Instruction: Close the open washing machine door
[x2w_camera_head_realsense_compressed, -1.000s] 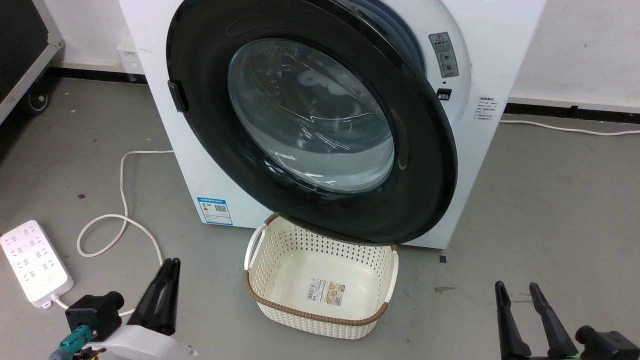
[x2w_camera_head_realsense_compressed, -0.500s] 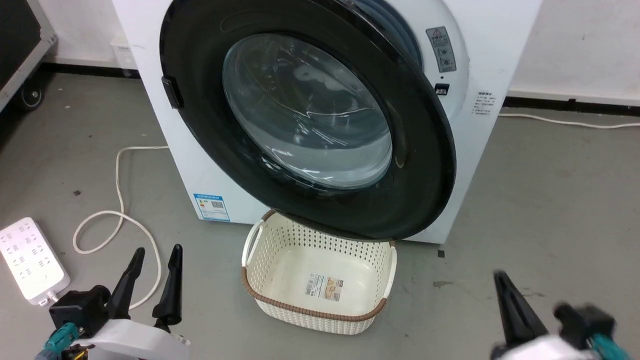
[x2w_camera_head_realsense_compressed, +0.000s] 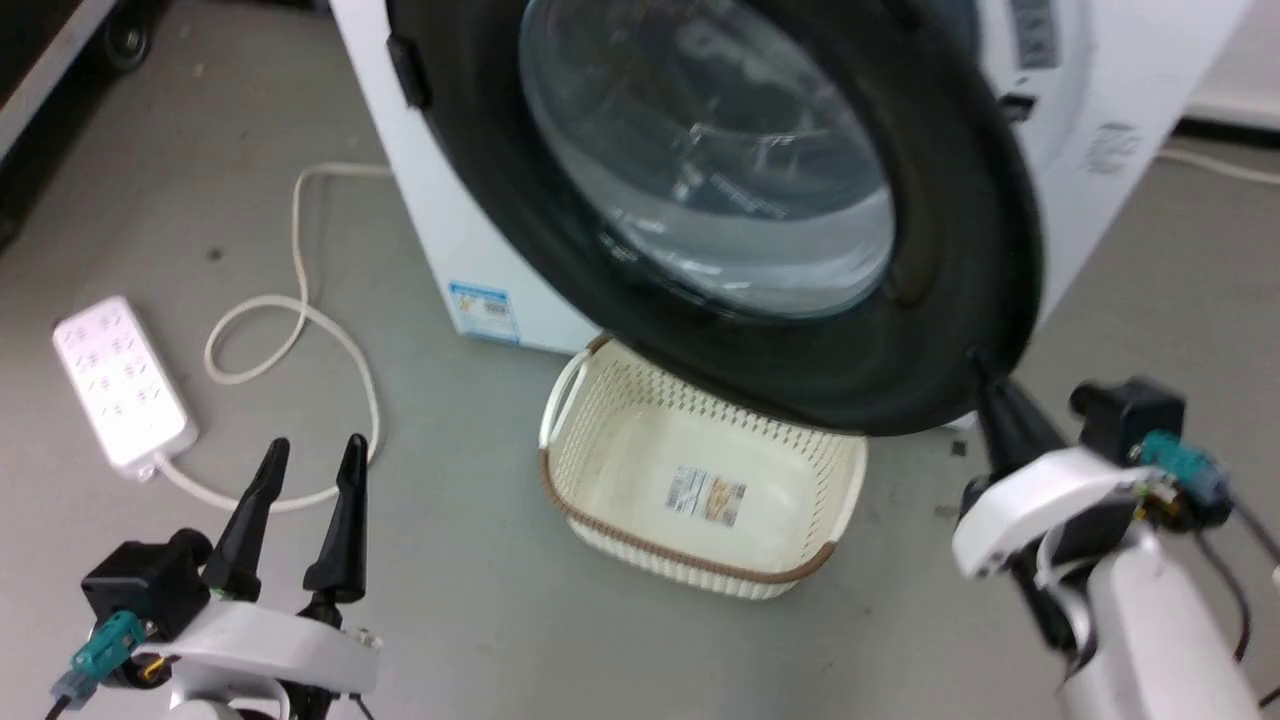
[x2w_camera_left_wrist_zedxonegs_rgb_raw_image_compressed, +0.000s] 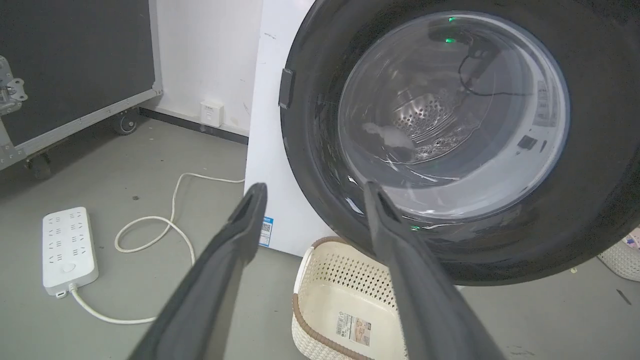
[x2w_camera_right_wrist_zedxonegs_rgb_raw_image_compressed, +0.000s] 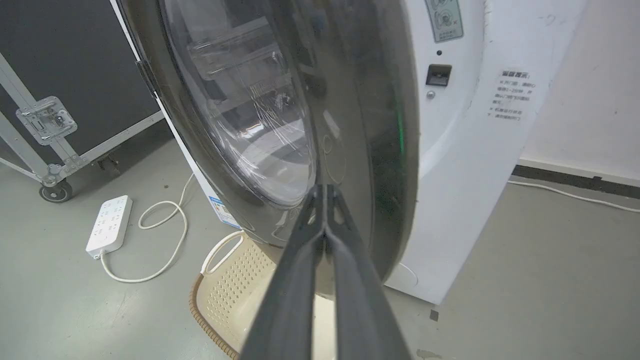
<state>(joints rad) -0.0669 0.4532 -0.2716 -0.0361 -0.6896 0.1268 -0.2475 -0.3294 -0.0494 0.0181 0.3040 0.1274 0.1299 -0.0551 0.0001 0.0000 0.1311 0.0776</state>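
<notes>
right pincer (x2w_camera_right_wrist_zedxonegs_rgb_raw_image_compressed: 325, 192) has moved sideways, fingers together, near the washing machine door (x2w_camera_head_realsense_compressed: 940, 330).

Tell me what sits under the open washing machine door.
A white perforated basket on the floor, partly beneath the washing machine door. The door covers its far end; the visible part holds only a label.

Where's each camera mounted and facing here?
Head: on the head, facing down at the round black-rimmed glass washing machine door; open left tool lower left, shut right tool by the door's rim.
Left wrist: left arm, facing the door's glass between its open fingers.
Right wrist: right arm, facing the door's rim edge-on past its shut fingers.
Shared: all show the cream perforated basket and white power strip.
</notes>
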